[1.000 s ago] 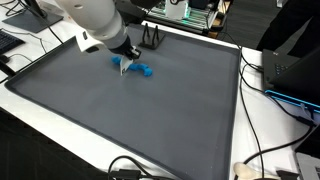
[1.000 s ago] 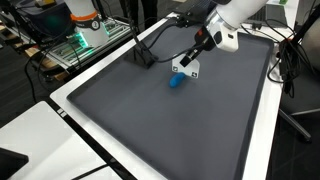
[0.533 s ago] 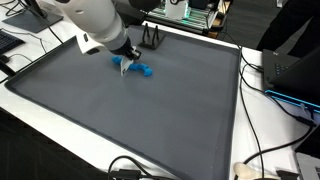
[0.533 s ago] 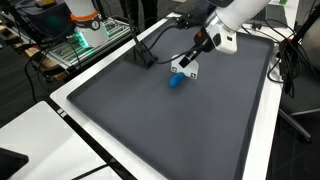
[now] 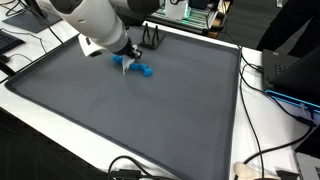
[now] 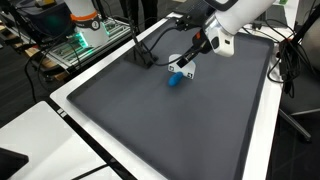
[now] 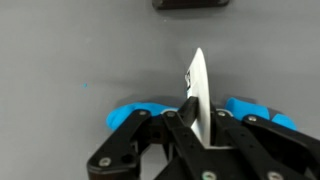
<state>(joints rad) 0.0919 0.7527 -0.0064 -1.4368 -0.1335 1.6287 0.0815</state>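
Pinching a thin white flat card-like piece (image 7: 197,95) by its two broad faces, with the black fingers of the Robotiq gripper (image 7: 197,120) clenched on its upper part and the lower edge standing free, upright and edge-on to the wrist view. Probably gripped that way because the flat faces offer narrow pads the only firm purchase on so thin a sheet. Visible in both exterior views (image 5: 122,68) (image 6: 189,72) as a small pale tab hanging just under the wrist, close above a dark grey rubber-like mat (image 5: 150,120), toward its far side. Lying low on that mat, just beside and partly behind the fingers, a small bright blue roll of modelling dough (image 7: 130,116) (image 5: 146,71); touching the held piece or merely near it, impossible to tell, the meeting point being hidden by the fingers. Further out, a black wire stand (image 5: 152,38) at the mat's far edge, apart from the blue object, and loose black cables (image 5: 128,166) on the white table border (image 5: 262,130). Stretched in over the far side, the white robot arm (image 5: 95,15), bent over with the wrist tipped steeply down and the fingers aimed at the mat.
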